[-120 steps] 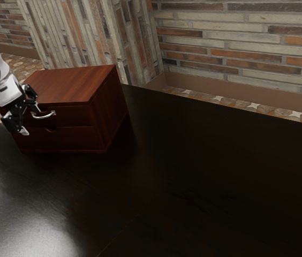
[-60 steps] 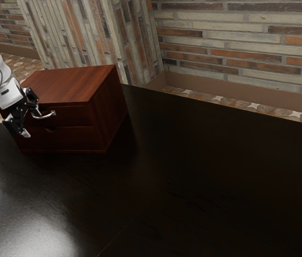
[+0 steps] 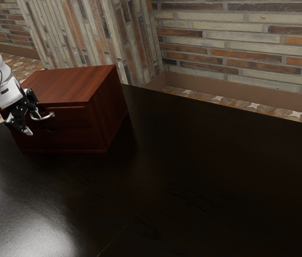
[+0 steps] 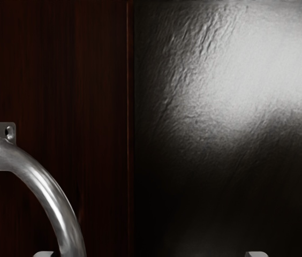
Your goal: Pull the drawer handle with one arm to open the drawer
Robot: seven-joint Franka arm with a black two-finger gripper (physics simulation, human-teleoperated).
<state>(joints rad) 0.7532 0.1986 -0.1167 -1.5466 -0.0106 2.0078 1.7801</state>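
A dark red wooden cabinet (image 3: 78,88) with two drawers stands on the table at the exterior view's left. The upper drawer front (image 3: 68,113) carries a curved silver handle (image 3: 44,115), and it stands slightly out from the cabinet. My black gripper (image 3: 21,126) hangs in front of that drawer at the handle's left end, its fingers spread open. In the wrist view the handle (image 4: 44,187) curves down from its mounting plate on the drawer front (image 4: 60,64) toward one fingertip (image 4: 44,254). The other fingertip (image 4: 255,254) stands far off over the table.
The dark glossy table (image 3: 194,176) stretches wide to the exterior view's right of the cabinet. Brick walls (image 3: 236,37) rise behind the table's far edge. A bright glare lies on the table (image 4: 231,96) beside the drawer.
My hand has moved slightly down and is starting to draw the handle out from the cabinet. The drawer has come out slightly.
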